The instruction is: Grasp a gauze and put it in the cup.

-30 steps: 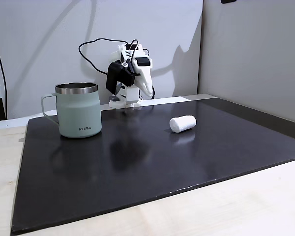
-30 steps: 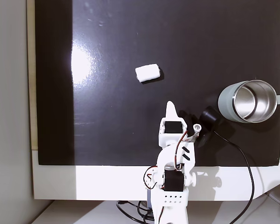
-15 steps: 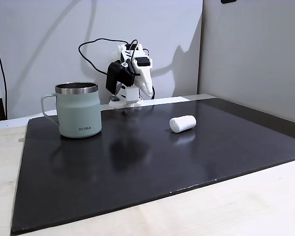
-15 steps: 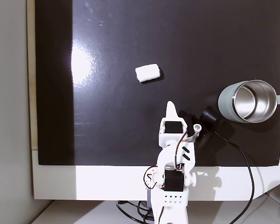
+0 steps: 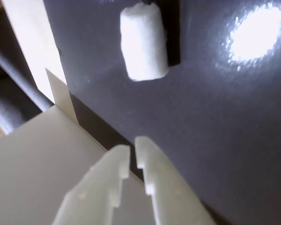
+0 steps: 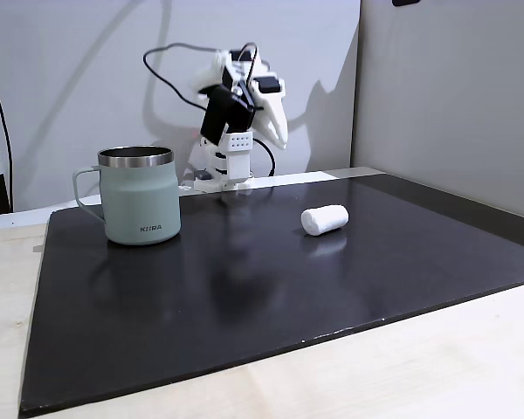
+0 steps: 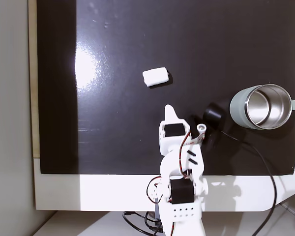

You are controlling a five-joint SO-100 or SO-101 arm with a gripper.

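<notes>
Risk comes from the white plastic jaws (image 5: 132,154) being almost pressed together – if they descend so on the small white roll of gauze (image 5: 143,41), lying free on the glossy black surface (image 6: 244,288) well apart from the sage-green steel-rimmed cup (image 6: 139,193), they may push it – it could roll away.

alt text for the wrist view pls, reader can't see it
A white gauze roll lies on a glossy black mat near the top of the wrist view, apart from the white gripper, whose two fingers rise from the bottom edge, nearly closed and holding nothing. A bright glare spot sits on the mat at upper right, and a pale table edge runs along the left.
</notes>
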